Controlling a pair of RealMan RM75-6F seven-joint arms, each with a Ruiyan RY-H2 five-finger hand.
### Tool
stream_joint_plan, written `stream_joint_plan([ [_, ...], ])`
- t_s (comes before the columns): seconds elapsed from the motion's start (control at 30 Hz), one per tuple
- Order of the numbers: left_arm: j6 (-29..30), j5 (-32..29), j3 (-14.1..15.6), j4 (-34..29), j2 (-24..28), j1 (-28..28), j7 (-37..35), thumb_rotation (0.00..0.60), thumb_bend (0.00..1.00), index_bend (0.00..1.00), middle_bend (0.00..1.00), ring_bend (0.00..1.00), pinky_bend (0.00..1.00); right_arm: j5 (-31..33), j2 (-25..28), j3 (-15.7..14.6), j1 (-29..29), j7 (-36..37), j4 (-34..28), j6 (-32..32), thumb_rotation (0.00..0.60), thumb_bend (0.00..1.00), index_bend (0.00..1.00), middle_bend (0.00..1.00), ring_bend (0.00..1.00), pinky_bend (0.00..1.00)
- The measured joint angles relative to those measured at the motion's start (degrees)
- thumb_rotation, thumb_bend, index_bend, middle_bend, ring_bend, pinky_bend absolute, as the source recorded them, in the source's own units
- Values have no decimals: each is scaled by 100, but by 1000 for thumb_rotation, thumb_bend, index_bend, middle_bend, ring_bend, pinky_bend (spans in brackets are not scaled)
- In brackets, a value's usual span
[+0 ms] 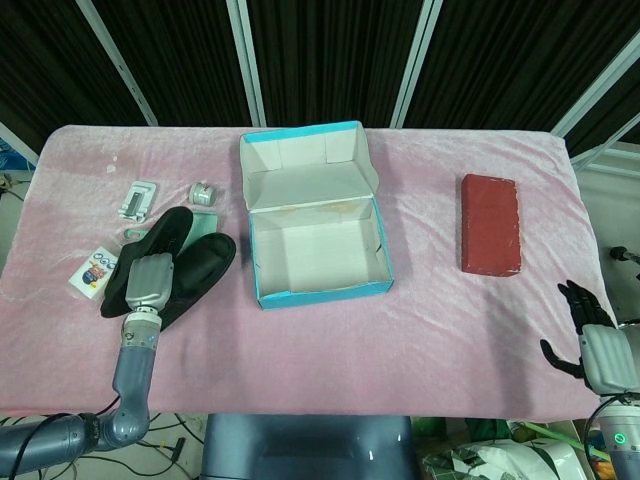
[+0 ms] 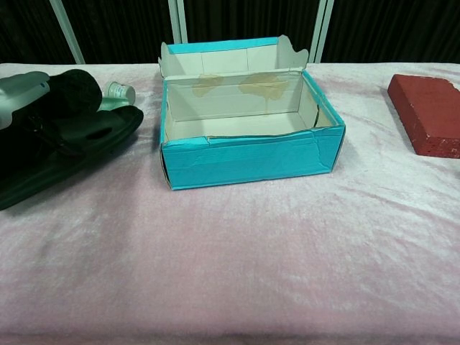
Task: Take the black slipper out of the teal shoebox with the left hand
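Observation:
The teal shoebox (image 1: 262, 262) (image 2: 251, 162) stands open in the middle of the table with nothing inside it. My left hand (image 1: 150, 281) (image 2: 20, 92) grips a black slipper (image 1: 205, 264) (image 2: 86, 136), which is down on the pink cloth just left of the box. It partly overlaps a second black slipper (image 1: 150, 240) lying beside it. My right hand (image 1: 597, 345) hangs off the table's front right corner, fingers spread and holding nothing.
A red brick (image 1: 490, 223) (image 2: 428, 115) lies at the right. Behind the slippers are a green pad (image 1: 207, 220), a small jar (image 1: 203, 192) (image 2: 121, 91), a white item (image 1: 137, 198) and a printed card (image 1: 96, 269). The box lid (image 1: 305, 165) stands up at the back.

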Motion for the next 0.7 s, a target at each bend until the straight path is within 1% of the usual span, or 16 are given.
stream_joint_plan([
  [0.07,93,158,-4,-76,30,44,-100,600,0,0,45,0,126,-2,6,-1,2,-6,-3,6,600,264,0,33,0,174],
  [0.17,356,558,29,-311,165,179,-267,600,0,0,74,0,106,-10,16,13,18,-30,-24,20,600,264,0,33,0,174],
  [0.27,721,1049,135,-696,452,413,-426,600,0,0,102,0,99,-23,26,33,51,-97,-51,23,600,264,0,33,0,174],
  [0.37,1142,1520,302,-1067,829,712,-551,600,0,0,120,0,94,-44,32,50,89,-189,-75,22,600,264,0,33,0,174],
  [0.47,1671,1979,542,-1389,1208,1108,-680,600,0,0,120,0,88,-76,39,72,154,-334,-145,7,600,265,0,33,0,174],
  [0.57,2236,2474,895,-1654,1497,1612,-840,600,0,1,118,0,85,-127,49,87,218,-488,-239,-4,600,264,0,33,0,174],
  [0.6,2426,2659,1064,-1737,1599,1820,-912,600,0,2,117,0,83,-138,52,90,231,-537,-266,-3,600,264,0,33,0,172],
  [0.7,2753,2997,1498,-1889,1838,2305,-1101,600,0,7,112,0,74,-164,57,96,256,-736,-349,18,600,264,0,33,0,161],
])
